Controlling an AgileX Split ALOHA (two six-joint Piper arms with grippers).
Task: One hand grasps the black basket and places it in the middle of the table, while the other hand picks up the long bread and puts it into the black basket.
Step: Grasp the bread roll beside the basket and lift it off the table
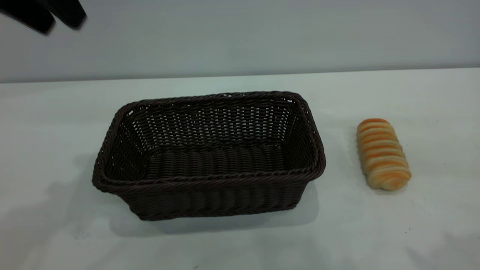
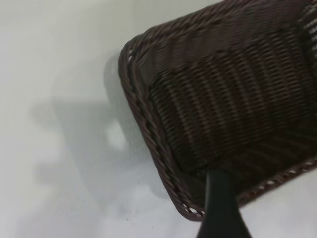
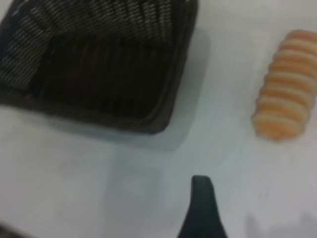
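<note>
The black basket (image 1: pixel 210 176) stands empty on the white table (image 1: pixel 48 232), near the middle. The long bread (image 1: pixel 382 153) lies on the table to the basket's right, apart from it. My left gripper (image 1: pixel 62 29) hangs high at the far left, well above the table, open and empty. In the left wrist view one of its fingers (image 2: pixel 218 203) shows over a corner of the basket (image 2: pixel 233 99). My right gripper (image 3: pixel 202 186) is out of the exterior view. In its wrist view it hovers over bare table, with the basket (image 3: pixel 99 74) and the bread (image 3: pixel 285 91) farther off.
A plain grey wall runs behind the table's back edge (image 1: pixel 240 75). White tabletop stretches in front of the basket and between basket and bread.
</note>
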